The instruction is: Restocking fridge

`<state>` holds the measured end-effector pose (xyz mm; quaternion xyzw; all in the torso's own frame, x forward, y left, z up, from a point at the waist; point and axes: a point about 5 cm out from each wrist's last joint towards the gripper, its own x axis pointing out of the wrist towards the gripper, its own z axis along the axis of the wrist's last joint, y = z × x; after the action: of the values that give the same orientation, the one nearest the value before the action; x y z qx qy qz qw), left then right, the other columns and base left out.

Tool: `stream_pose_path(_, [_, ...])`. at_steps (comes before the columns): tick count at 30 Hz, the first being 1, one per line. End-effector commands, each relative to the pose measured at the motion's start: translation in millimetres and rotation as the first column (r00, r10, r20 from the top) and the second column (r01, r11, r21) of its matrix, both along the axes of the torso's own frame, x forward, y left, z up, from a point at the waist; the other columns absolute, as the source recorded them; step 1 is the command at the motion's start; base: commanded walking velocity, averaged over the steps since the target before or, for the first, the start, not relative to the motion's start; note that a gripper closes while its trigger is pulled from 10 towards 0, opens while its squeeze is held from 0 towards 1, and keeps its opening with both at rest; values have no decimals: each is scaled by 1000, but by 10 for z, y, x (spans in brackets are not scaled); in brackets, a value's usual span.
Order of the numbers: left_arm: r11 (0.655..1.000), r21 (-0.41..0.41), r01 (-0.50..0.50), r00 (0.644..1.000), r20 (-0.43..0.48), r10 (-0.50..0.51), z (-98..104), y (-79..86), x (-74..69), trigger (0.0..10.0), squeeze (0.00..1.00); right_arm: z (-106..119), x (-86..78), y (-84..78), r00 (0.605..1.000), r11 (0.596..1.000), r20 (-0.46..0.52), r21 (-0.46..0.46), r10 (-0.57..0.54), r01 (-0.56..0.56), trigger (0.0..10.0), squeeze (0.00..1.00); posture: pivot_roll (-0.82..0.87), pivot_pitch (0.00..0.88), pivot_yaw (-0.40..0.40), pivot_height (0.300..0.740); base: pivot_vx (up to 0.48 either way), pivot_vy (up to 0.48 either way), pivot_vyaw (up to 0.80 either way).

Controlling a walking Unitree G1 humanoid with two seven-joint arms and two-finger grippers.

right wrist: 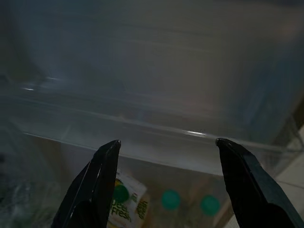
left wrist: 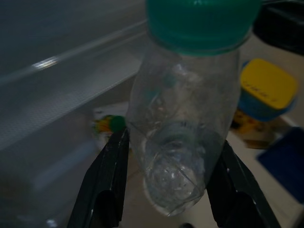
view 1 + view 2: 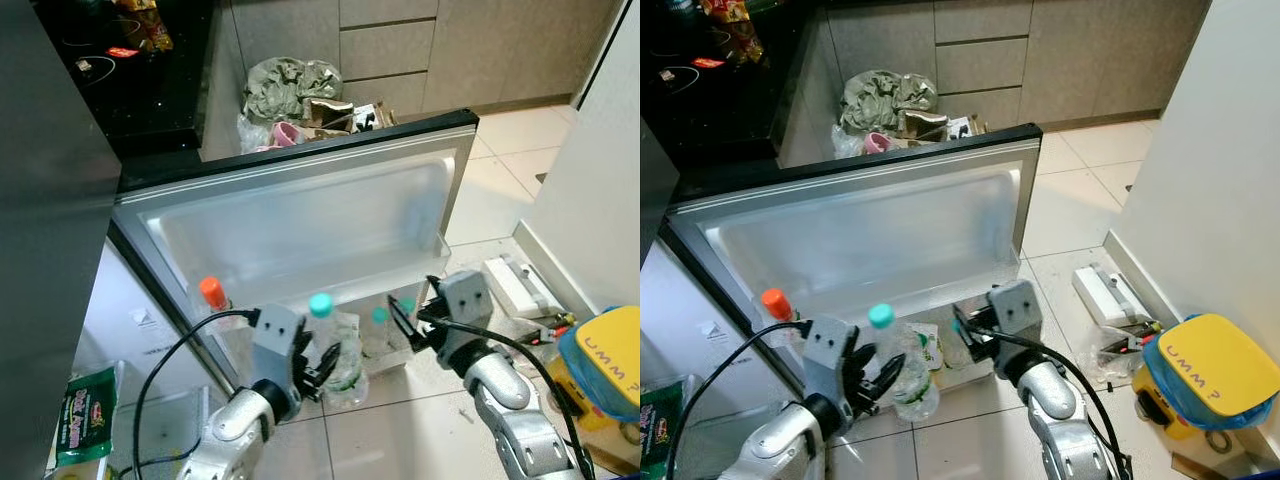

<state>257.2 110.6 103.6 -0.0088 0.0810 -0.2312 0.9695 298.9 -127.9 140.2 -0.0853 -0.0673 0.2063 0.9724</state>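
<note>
The fridge door (image 3: 300,215) stands open before me, its white inner side facing me. My left gripper (image 3: 318,365) is shut on a clear plastic bottle (image 3: 343,358) with a teal cap (image 2: 199,21), held upright just in front of the door's lower shelf (image 3: 385,350). The black fingers (image 2: 107,183) clamp the bottle's body on both sides. An orange-capped bottle (image 3: 212,293) stands at the shelf's left end, and teal-capped bottles (image 1: 170,199) sit in the shelf. My right gripper (image 3: 412,325) is open, facing the shelf's clear rail (image 1: 156,128) from the right.
A yellow-lidded container (image 3: 605,360) in a blue bag sits on the tiled floor at right, beside a white box (image 3: 515,285). A pile of bags and clutter (image 3: 295,100) lies behind the door. A white wall (image 3: 600,170) rises at right. A green packet (image 3: 85,410) lies inside the fridge at left.
</note>
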Motion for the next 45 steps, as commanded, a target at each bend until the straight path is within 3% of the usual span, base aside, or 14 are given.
stream_pose_path(1, [997,32,-71,997,-17,72,-111,89,-11,10000,0,-104,-53,-17,999,1000,-32,-12,-7,6,10000,0,-80,189,67,677,0,0,0])
stream_pose_path(2, [987,68,-149,988,-27,151,-215,157,14,10000,0,-186,-74,-95,997,998,-52,-17,-61,60,10000,0,-84,193,63,677,0,0,0])
stream_pose_path(14, [954,110,-279,951,-107,291,-479,296,-18,10000,0,-177,-23,-486,953,954,-28,-9,-301,301,10000,0,-96,199,57,677,0,0,0])
stream_pose_path(33, [948,104,-299,942,-123,311,-530,248,-34,10000,0,-268,-63,-383,958,959,-58,17,-281,282,10000,0,-95,191,53,677,0,0,0])
stream_pose_path(45, [946,93,-310,939,-127,320,-542,249,-15,10000,0,-269,-66,-369,960,961,-57,17,-273,275,10000,0,-97,187,55,677,0,-351,0])
